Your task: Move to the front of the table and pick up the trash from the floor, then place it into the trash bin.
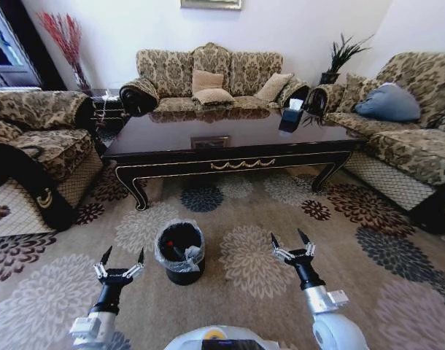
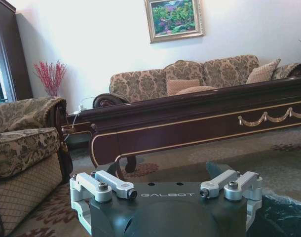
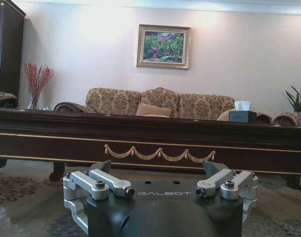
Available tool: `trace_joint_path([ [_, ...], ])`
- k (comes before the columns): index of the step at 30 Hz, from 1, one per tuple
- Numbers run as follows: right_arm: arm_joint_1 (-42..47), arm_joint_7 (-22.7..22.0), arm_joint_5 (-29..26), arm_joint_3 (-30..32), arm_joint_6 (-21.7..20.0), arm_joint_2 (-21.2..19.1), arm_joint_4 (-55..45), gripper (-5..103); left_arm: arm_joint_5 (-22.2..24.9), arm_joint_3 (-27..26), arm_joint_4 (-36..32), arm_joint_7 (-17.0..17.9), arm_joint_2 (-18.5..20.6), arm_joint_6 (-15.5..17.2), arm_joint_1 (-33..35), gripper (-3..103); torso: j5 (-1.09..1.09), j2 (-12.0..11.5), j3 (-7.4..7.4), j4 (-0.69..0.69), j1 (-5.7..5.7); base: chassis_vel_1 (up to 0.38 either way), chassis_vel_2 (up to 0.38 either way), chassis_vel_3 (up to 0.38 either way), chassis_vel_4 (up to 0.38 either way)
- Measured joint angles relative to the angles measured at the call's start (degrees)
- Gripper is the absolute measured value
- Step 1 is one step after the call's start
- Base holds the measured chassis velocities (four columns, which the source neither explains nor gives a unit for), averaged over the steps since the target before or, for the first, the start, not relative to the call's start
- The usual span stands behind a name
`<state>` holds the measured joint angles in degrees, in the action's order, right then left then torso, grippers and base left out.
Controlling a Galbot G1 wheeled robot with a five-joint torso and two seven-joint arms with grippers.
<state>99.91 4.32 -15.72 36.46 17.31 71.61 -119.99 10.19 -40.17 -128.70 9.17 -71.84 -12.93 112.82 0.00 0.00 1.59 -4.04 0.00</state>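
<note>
Two grippers, left (image 1: 121, 257) and right (image 1: 291, 240), spread wide, empty, low over patterned floral carpet (image 1: 244, 255). Positioned before long glossy near-black coffee table with gold scroll trim (image 1: 237, 142). Small round black trash bin with clear liner bag (image 1: 180, 251) between grippers, nearer left; contains dark item and red scrap. No loose trash visible on floor. Task judged nearly complete.

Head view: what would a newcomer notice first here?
The long glossy table spans the middle, with sofas around it. On the patterned carpet in front of it stands the trash bin, with things already inside. The left gripper and right gripper hover open and empty on either side of it.
</note>
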Motion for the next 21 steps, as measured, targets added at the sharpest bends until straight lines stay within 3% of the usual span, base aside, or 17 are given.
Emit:
trace_joint_path([
  [21, -0.1, 0.0, 0.1, -0.1, -0.2, -0.1, -0.1, 100, 0.3, 0.1, 0.0, 0.3, 0.2, 0.5, -0.3, 100, 0.00, 0.0, 0.00, 0.00, 0.00, 0.008, -0.007, -0.010, 0.010],
])
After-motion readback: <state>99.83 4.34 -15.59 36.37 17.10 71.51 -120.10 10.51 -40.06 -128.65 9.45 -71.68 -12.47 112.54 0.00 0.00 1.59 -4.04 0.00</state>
